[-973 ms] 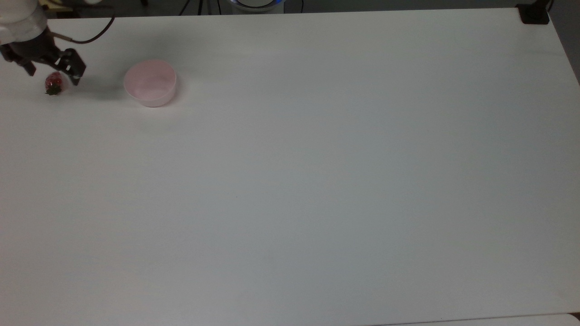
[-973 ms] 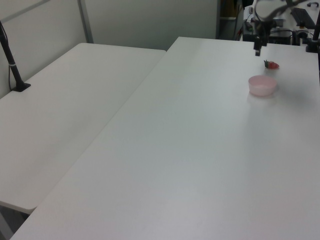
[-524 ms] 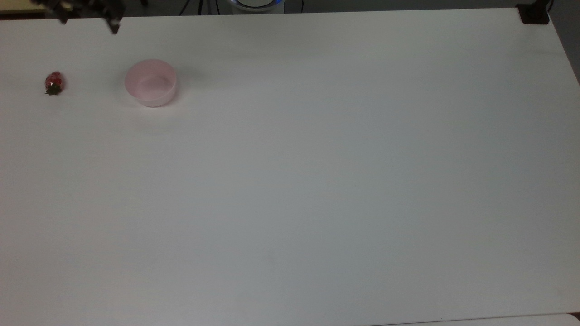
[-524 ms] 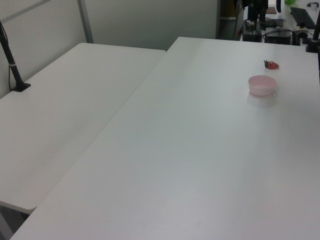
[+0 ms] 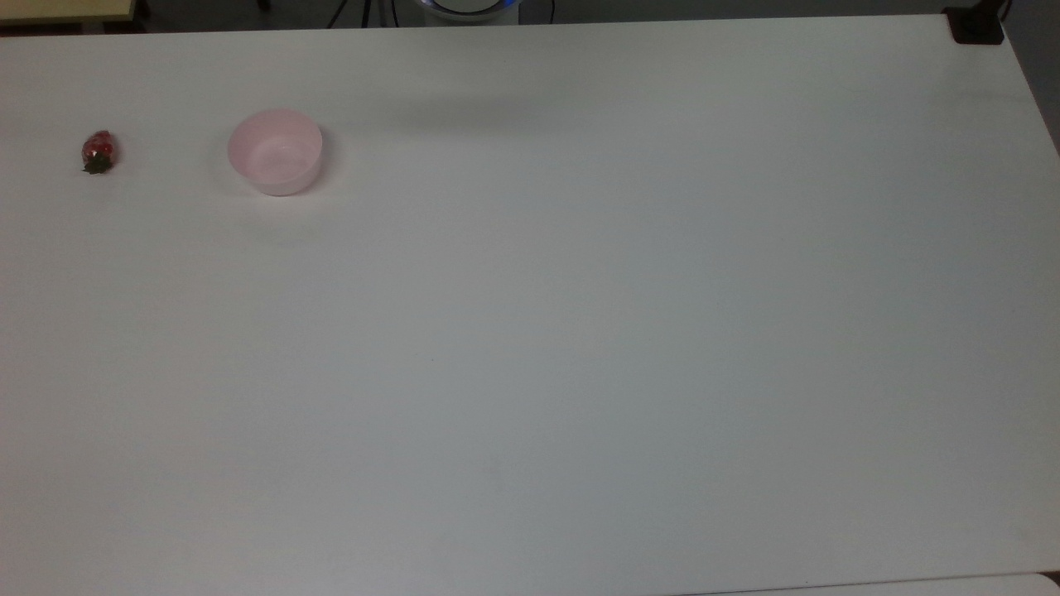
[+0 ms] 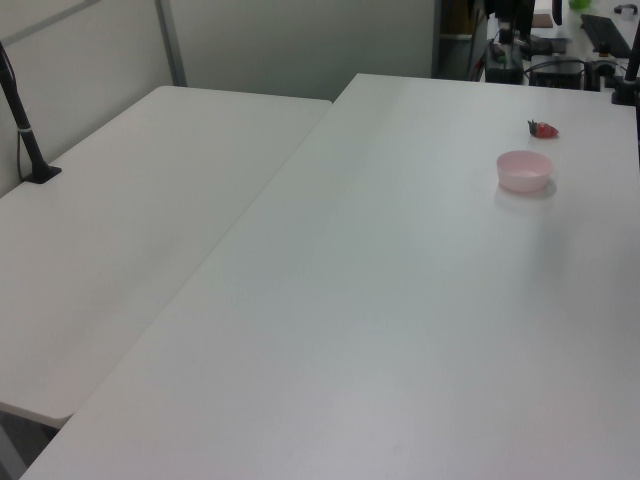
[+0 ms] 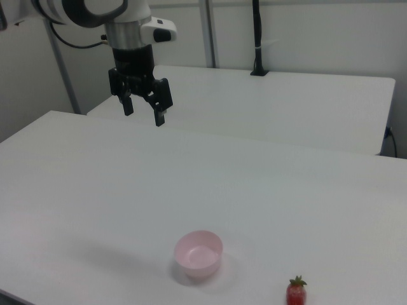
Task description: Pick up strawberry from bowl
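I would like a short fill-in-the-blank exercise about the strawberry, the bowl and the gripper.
1. The strawberry lies on the ____, not in the bowl.
2. The bowl holds ____.
3. The gripper hangs above the table with its fingers ____.

Missing words: table; nothing; open

One strawberry (image 5: 98, 152), red with green cap, on white table (image 5: 580, 331); one pale pink bowl (image 5: 275, 152); one robot arm (image 7: 95, 13) with single two-finger gripper (image 7: 143, 114); two white tables side by side, second table (image 6: 120, 220) beyond; one black post (image 7: 257, 38) on it
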